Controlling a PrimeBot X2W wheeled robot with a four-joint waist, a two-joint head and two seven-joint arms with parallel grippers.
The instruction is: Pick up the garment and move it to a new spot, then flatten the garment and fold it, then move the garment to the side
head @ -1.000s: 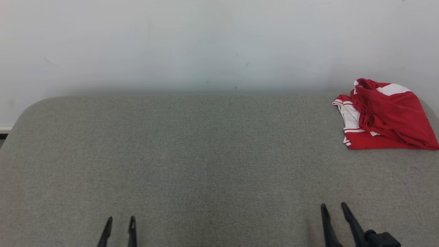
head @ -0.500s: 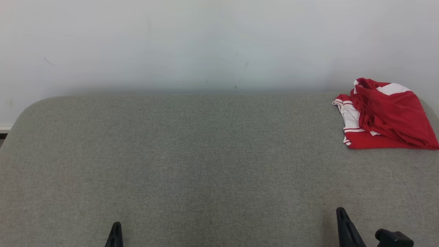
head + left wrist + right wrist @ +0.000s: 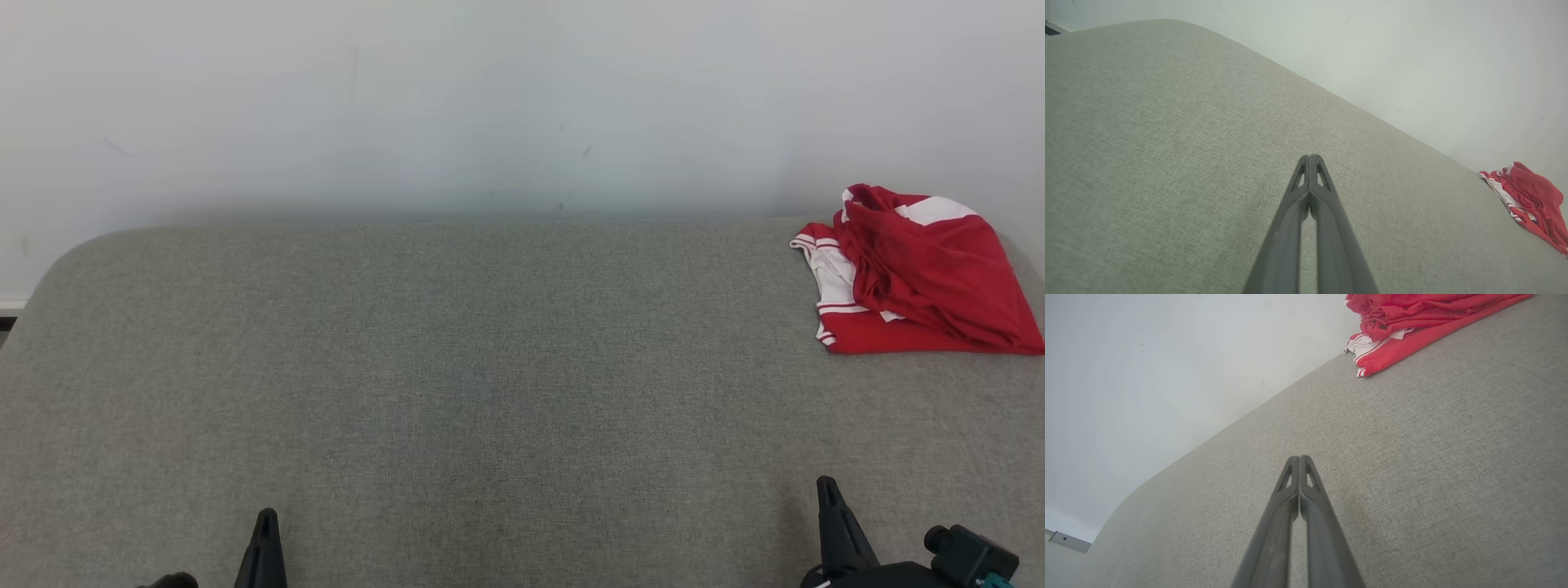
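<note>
The left gripper [image 3: 265, 516] at 7 o'clock and the right gripper [image 3: 826, 486] at 5 o'clock are both clenched, fingers pressed together on nothing. The crumpled red-and-white garment [image 3: 922, 278] lies at 2 o'clock on the grey fabric surface [image 3: 490, 392], near the white wall [image 3: 490, 98].

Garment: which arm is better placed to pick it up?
Right, probably. The garment lies at the far right of the grey surface, ahead of the right gripper; the left gripper sits far across. Both are shut, so it must open first.
</note>
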